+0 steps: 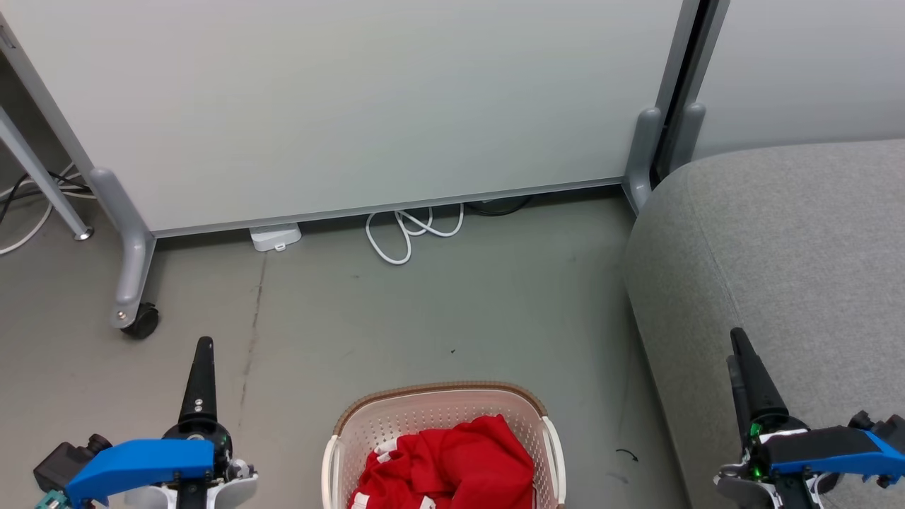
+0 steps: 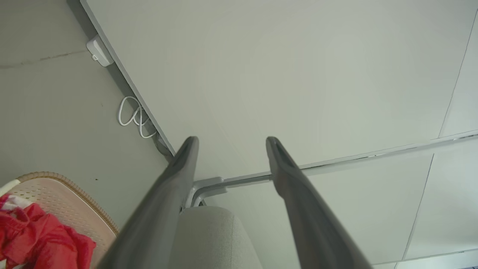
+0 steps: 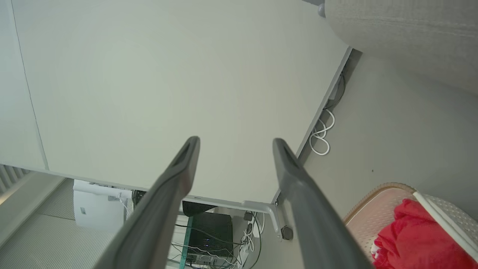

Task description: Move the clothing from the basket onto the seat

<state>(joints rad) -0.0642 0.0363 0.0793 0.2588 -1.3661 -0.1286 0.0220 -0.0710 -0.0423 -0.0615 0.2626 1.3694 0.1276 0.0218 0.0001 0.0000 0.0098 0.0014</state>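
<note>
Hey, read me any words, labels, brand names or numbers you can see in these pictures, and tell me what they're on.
No text can be read.
The label on the white unit: too small to read.
The clothing in the basket: no lettering on the visible folds.

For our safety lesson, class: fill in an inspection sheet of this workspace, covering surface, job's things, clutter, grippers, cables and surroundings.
Surface: grey floor, cracked at left.
Job's things: red clothing heaped in the basket; grey seat at right, its visible part bare.
Clutter: small white box under the panel.
Grippers: left gripper and right gripper open, holding nothing.
Cables: white cable looped by the panel.
Surroundings: the pale panel stands on wheels.
</note>
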